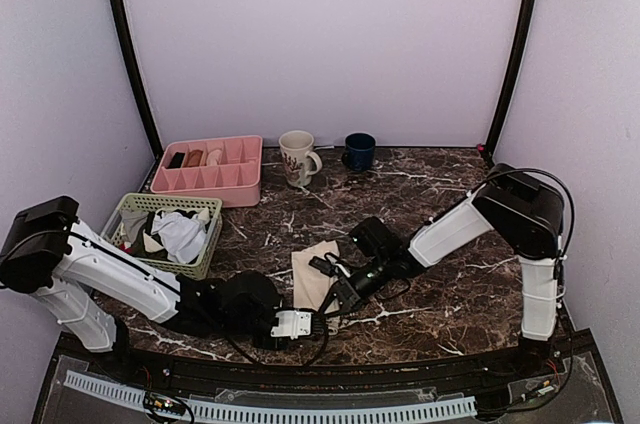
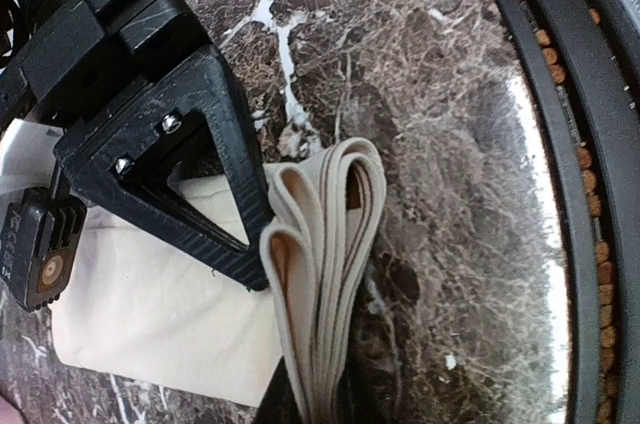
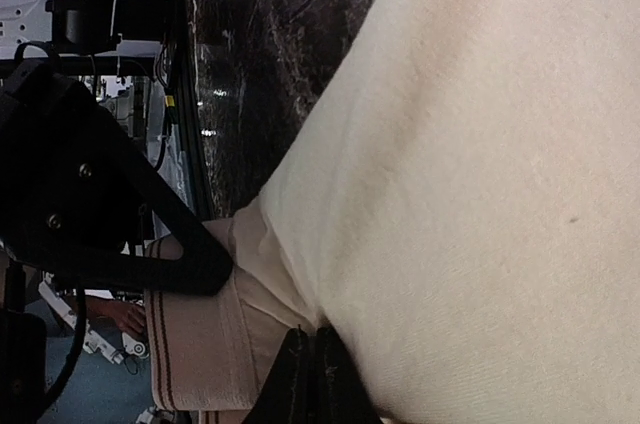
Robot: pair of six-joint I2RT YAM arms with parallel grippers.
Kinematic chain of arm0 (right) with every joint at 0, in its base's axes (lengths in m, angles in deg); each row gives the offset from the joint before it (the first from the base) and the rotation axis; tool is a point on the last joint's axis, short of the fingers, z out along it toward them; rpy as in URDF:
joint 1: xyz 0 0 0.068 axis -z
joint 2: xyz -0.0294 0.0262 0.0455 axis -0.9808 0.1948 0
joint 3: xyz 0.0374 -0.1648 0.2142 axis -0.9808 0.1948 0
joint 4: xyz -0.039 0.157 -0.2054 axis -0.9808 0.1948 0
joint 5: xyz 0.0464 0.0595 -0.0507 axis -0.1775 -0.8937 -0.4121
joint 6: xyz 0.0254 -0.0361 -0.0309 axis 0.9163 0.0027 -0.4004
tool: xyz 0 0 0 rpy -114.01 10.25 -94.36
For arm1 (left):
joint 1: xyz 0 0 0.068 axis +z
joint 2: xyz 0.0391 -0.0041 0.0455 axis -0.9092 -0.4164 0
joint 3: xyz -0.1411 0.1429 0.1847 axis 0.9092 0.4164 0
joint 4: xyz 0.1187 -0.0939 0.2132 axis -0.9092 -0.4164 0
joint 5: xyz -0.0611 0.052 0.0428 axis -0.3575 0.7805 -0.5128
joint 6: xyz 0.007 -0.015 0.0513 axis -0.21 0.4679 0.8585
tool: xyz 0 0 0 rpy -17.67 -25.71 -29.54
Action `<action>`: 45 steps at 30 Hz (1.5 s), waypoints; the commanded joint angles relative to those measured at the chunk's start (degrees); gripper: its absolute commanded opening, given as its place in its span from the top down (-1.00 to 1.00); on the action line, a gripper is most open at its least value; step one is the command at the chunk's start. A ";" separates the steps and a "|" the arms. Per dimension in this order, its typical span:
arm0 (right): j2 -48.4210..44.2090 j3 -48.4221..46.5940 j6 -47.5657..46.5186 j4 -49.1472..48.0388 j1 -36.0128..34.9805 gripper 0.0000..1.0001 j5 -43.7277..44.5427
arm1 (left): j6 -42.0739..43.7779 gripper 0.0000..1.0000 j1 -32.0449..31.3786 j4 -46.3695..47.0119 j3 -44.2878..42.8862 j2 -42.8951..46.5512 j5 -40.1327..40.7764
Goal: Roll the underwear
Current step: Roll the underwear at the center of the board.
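Note:
The underwear (image 1: 314, 272), cream-beige, lies on the marble table just ahead of both arms. In the left wrist view its waistband (image 2: 325, 244) is gathered into several folded layers. My left gripper (image 2: 318, 399) is shut on those layers, and its dark fingers flank them at the bottom edge. My right gripper (image 3: 313, 344) is shut too, its tips meeting on a fold of the underwear (image 3: 480, 164) beside the striped waistband (image 3: 195, 344). From above, the left gripper (image 1: 300, 322) and right gripper (image 1: 335, 289) sit close together at the garment's near end.
A green basket (image 1: 206, 256) of white and grey cloths stands at the left, with a pink divided tray (image 1: 240, 198) behind it. A patterned mug (image 1: 297, 158) and a dark blue cup (image 1: 359, 150) stand at the back. The table's black front rim (image 2: 560, 204) is close by.

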 commanded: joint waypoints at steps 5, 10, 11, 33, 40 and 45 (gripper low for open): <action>-8.03 10.22 -0.25 -3.93 1.92 0.86 6.24 | -15.05 0.96 7.75 -14.18 -4.86 5.62 -24.20; -16.11 13.70 -0.25 -4.00 2.11 0.86 6.24 | -16.67 0.96 13.32 -20.51 -10.53 0.69 -38.67; -17.90 14.80 -0.25 -3.98 2.11 0.86 6.24 | -16.74 0.96 14.37 -22.17 -12.02 -0.87 -41.53; -39.64 21.78 -0.25 -1.83 -10.45 0.86 6.24 | -13.21 0.90 25.60 -45.25 -32.98 -30.83 -66.65; -30.82 16.08 -0.25 -3.18 -12.64 0.86 6.24 | -13.30 0.84 26.14 -46.10 -34.87 -33.12 -66.83; -25.96 14.45 -0.25 -5.31 -12.74 0.86 6.24 | -13.47 0.82 26.47 -46.18 -35.01 -33.47 -67.17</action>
